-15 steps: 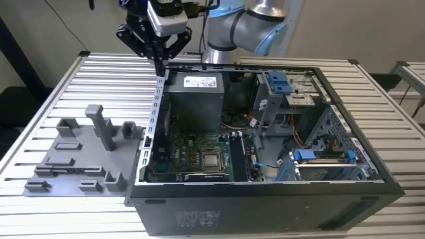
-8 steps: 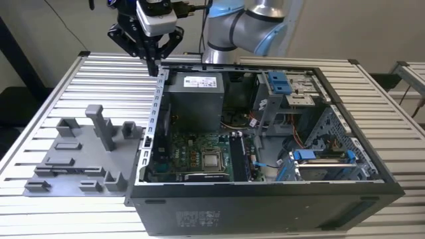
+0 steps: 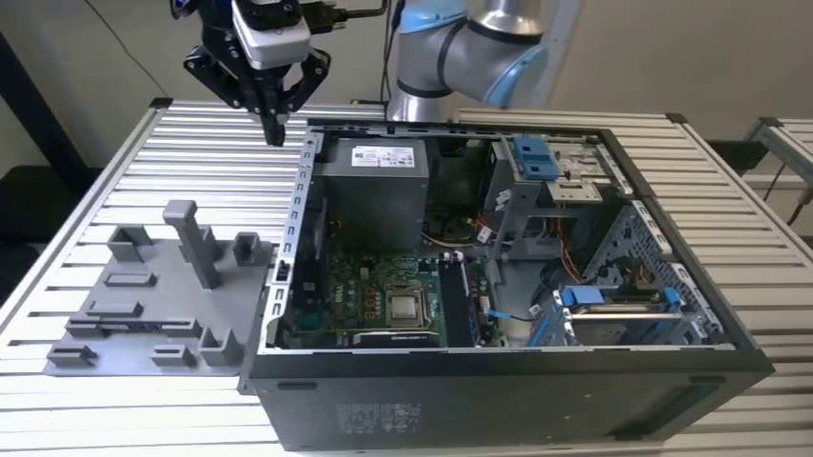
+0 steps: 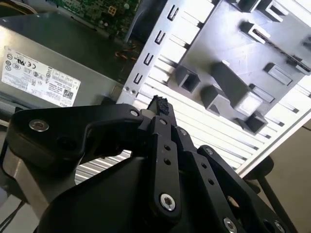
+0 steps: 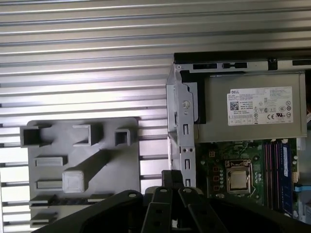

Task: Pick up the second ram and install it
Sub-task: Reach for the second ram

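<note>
Black metal claw, upper left of the exterior view, hanging well above the slatted aluminium table. Fingers drawn together to one tip, nothing clamped between them; tip closed likewise in the second wrist view.

Directly beneath and just beside: near wall of the open computer case, centre to lower right of the exterior view. Grey power supply seated inside, close to the claw's side of the case.

Further out, lower left of the exterior view: grey plastic holder tray, flat on the table, a short way from the case wall. Second ram standing in its long pair of holders.

Farthest from the claw: another ram, taken to be the blue-green strip in the first wrist view, upright among the memory slots beside the processor socket, on the side away from the tray.

Progress, as a judgement: pick-up not yet done, stick still in the tray, claw free and apart from it. Full seating and latch closure still to come.
</note>
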`<action>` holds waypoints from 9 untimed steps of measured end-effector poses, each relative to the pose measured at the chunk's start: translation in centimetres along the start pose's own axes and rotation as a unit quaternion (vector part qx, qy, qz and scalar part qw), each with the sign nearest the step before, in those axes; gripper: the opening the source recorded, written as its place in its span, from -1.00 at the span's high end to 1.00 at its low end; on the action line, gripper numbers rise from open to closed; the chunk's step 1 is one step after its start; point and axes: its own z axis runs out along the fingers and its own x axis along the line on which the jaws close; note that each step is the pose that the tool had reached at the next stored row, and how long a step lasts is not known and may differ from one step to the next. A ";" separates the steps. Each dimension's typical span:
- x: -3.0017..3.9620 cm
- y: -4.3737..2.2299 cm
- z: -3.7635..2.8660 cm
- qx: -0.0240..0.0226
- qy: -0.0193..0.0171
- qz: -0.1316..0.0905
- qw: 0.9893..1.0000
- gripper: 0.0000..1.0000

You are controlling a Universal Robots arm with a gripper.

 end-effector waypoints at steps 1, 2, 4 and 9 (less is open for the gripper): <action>0.31 -0.02 -0.01 0.000 0.000 0.000 1.000 0.79; 0.56 -0.04 -0.01 0.000 0.000 0.000 1.000 0.79; 1.05 -0.07 -0.02 0.000 0.000 0.000 1.000 0.79; 2.68 -0.19 -0.06 0.000 0.000 0.000 1.000 0.79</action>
